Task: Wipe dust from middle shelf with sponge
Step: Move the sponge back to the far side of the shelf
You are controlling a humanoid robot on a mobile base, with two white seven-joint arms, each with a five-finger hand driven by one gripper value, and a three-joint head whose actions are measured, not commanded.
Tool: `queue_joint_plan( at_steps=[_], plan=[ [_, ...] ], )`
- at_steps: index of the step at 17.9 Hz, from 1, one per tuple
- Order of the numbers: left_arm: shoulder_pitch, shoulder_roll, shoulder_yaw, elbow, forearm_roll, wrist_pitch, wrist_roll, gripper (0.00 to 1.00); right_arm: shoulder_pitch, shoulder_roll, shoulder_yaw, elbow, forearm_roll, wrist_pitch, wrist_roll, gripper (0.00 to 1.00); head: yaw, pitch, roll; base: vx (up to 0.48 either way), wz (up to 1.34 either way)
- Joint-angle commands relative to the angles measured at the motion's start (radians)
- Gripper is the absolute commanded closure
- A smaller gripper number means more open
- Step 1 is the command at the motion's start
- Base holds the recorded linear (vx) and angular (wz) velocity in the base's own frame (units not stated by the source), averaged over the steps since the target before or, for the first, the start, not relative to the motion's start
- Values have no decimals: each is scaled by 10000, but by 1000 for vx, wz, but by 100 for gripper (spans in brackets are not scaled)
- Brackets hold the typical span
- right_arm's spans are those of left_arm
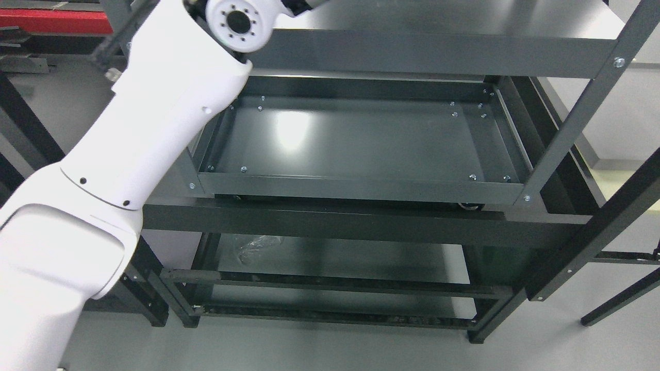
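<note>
Left hand is cropped off the top edge, grip unknowable; left arm rises past the shelf's left edge. No sponge visible; it may already be in the left hand.

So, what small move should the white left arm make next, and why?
Probably bring the hand back down into view, toward the dark grey metal tray shelf. The white left arm rises past the picture's top edge, so its hand and any sponge are unseen; the shelf lies bare.
</note>
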Motion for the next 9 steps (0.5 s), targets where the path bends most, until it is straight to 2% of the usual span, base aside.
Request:
queue_joint_plan(
  at_steps=[1,4,9],
  plan=[
    [-15,-814,-4454,976,376,314,1,95,0,-175,0,-175,0,730,11,0,0,0,0,0,0],
    [322,-814,-3890,1452,268,376,16,95,0,-175,0,-175,0,730,11,0,0,0,0,0,0],
    [353,-814,-1390,2097,-1325,361,16,95,0,-175,0,-175,0,730,11,0,0,0,0,0,0]
  ],
)
